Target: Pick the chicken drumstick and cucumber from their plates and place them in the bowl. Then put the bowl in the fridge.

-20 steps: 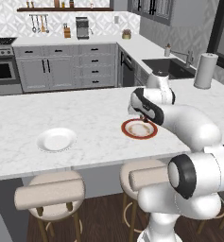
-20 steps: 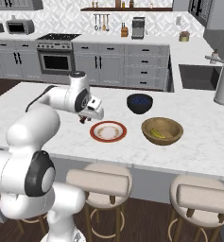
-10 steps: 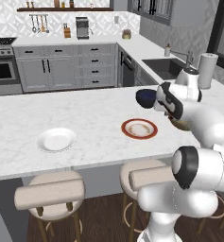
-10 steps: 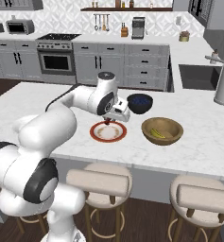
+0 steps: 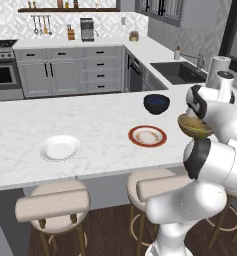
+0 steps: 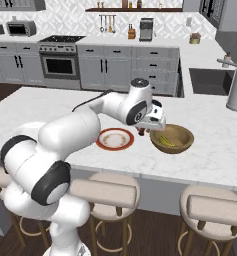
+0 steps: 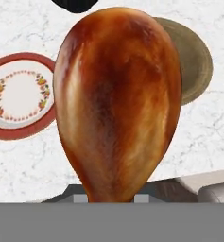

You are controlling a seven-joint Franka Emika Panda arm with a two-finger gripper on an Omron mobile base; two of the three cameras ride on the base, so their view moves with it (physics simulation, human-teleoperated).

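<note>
Reddish-brown and glossy, the chicken drumstick [image 7: 116, 101] looms large in the hand view, bulbous end up and narrow end down between the finger tips, so the gripper [image 6: 141, 131] is clenched on it. In the right base view the gripper hangs well above the counter [image 6: 50, 107] between the red-rimmed plate [image 6: 115, 138] and the tan-brown bowl [image 6: 171, 138], close to the bowl's left rim, with a small dark-red bit of the drumstick showing under the hand. The cucumber [image 6: 165, 141], a curved yellowish piece, lies inside that bowl. The red-rimmed plate is bare, with a ring of small flowers around its pale centre [image 7: 20, 97] in the hand view; there the bowl's edge [image 7: 194, 59] peeks out to the right behind the drumstick. In the left base view the plain white plate [image 5: 60, 148] sits well apart on the left of the island, the red-rimmed plate [image 5: 147, 135] lies near the middle, and a dark blue bowl [image 5: 156, 103] stands just beyond it on the far side. The tan-brown bowl [image 5: 195, 128] shows at the right, partly hidden by the arm.
</note>
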